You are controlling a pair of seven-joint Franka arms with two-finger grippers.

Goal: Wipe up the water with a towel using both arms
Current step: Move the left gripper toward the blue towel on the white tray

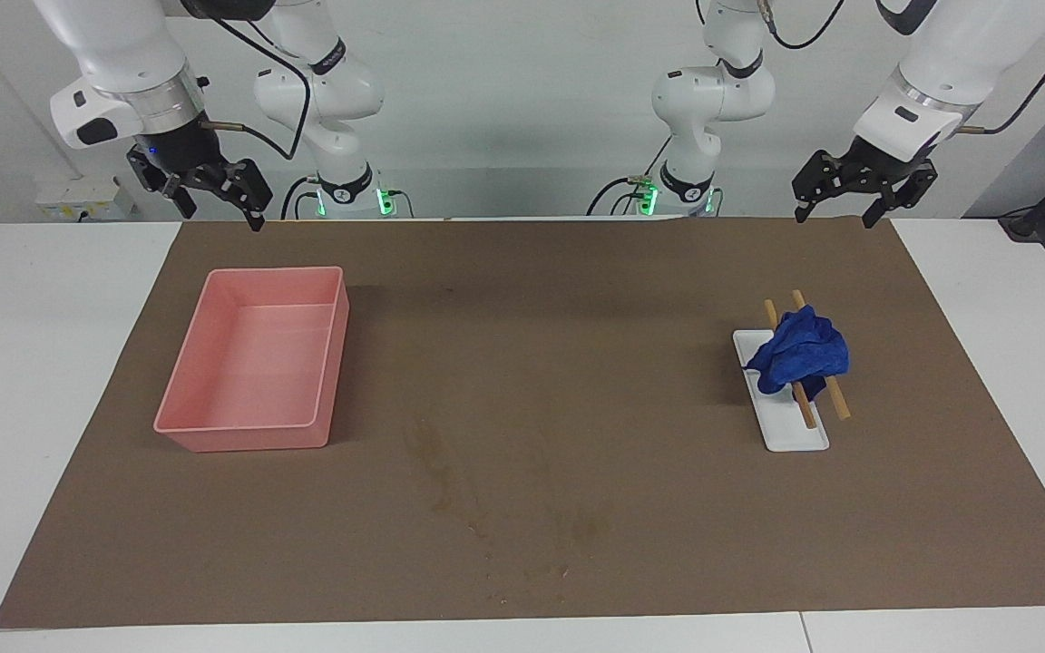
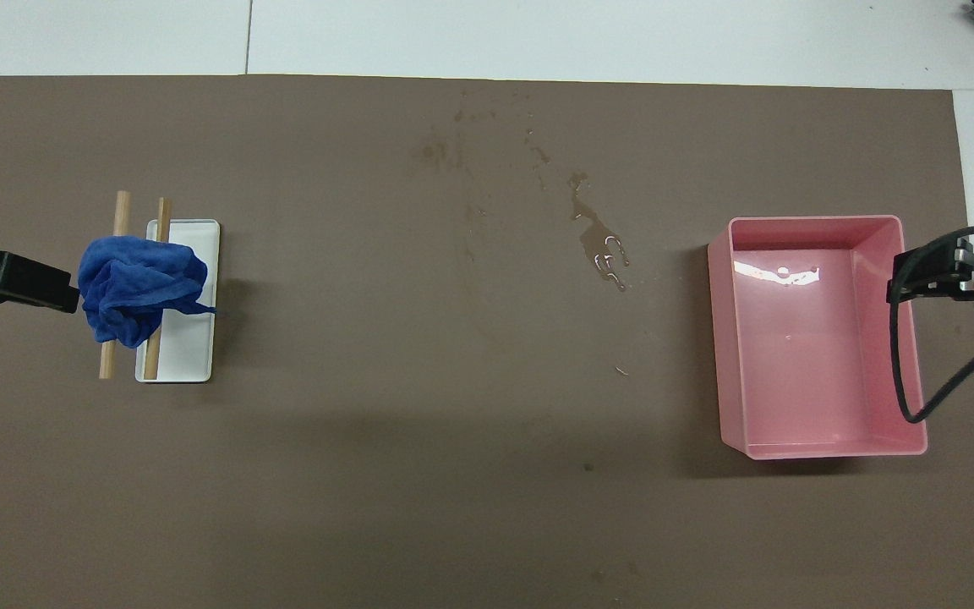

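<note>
The blue towel (image 1: 799,354) lies crumpled over two wooden sticks (image 1: 840,399) across a small white dish (image 1: 790,435), toward the left arm's end of the table; it also shows in the overhead view (image 2: 140,288). The water (image 1: 436,472) is a faint streak with blotches and specks on the brown mat, between the dish and the pink tray and farther from the robots; it glints in the overhead view (image 2: 601,245). My left gripper (image 1: 835,216) hangs open and empty, high over the towel's end of the mat. My right gripper (image 1: 219,213) hangs open and empty over the other end.
An empty pink tray (image 1: 241,438) stands toward the right arm's end of the table; it also shows in the overhead view (image 2: 728,355). The brown mat (image 1: 577,345) covers most of the white table (image 1: 33,363).
</note>
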